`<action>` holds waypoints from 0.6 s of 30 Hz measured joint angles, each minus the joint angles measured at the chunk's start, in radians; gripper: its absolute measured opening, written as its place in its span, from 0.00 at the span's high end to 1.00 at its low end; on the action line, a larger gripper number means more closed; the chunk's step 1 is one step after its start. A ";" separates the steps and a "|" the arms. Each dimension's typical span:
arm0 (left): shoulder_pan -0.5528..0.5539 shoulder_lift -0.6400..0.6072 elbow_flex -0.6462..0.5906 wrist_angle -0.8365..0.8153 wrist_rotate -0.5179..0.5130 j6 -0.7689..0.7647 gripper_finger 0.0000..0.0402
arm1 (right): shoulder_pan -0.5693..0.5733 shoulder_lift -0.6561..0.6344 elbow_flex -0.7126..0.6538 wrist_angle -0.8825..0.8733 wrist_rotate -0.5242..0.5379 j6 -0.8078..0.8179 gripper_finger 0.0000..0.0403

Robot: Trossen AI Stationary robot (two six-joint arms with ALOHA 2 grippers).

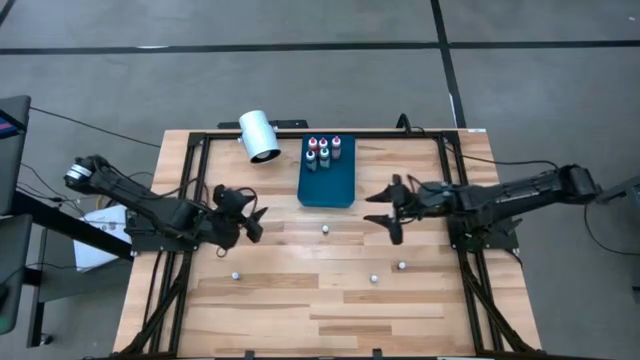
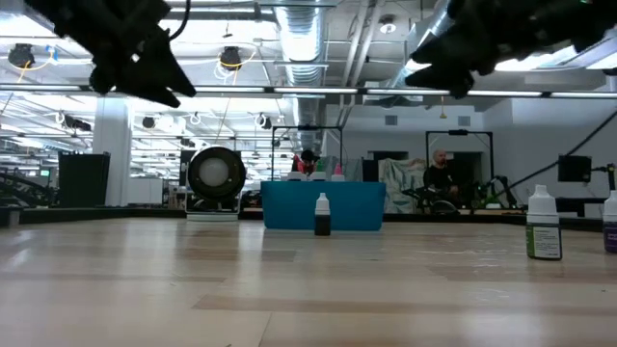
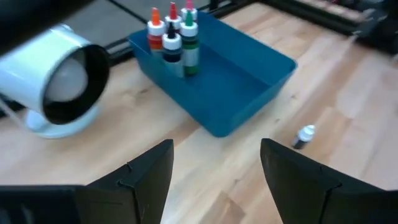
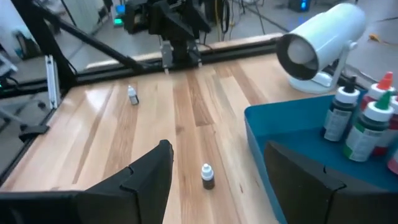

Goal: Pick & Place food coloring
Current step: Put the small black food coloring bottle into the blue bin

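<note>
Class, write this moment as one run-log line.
left claw: open, empty | right claw: open, empty | blue tray: five bottles | table: four loose

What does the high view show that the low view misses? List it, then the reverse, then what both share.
High view only: five bottles standing at the far end of the blue tray, and four loose bottles on the table, plus both arms whole, each tool open: left tool, right tool.

Low view only: the room behind, with a person.

Both: tray, white cylinder, the loose bottle near the tray.
</note>
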State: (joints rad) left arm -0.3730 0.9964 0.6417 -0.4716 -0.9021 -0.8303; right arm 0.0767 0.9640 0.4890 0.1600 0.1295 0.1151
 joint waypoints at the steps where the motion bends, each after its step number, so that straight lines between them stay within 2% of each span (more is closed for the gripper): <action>1: 0.000 -0.027 -0.029 0.036 0.011 0.014 0.42 | 0.004 0.035 0.021 -0.002 0.000 -0.013 0.41; 7: 0.000 -0.168 -0.186 0.201 0.090 0.085 0.42 | 0.028 0.243 0.146 -0.003 -0.003 -0.056 0.41; 14: 0.000 -0.283 -0.276 0.201 0.183 0.134 0.42 | 0.041 0.471 0.302 -0.002 -0.029 -0.056 0.41; 18: 0.000 -0.325 -0.303 0.199 0.183 0.191 0.42 | 0.041 0.586 0.384 -0.009 -0.034 -0.056 0.41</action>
State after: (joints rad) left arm -0.3733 0.6711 0.3391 -0.2722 -0.7188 -0.6395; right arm 0.1177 1.5497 0.8730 0.1514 0.0960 0.0595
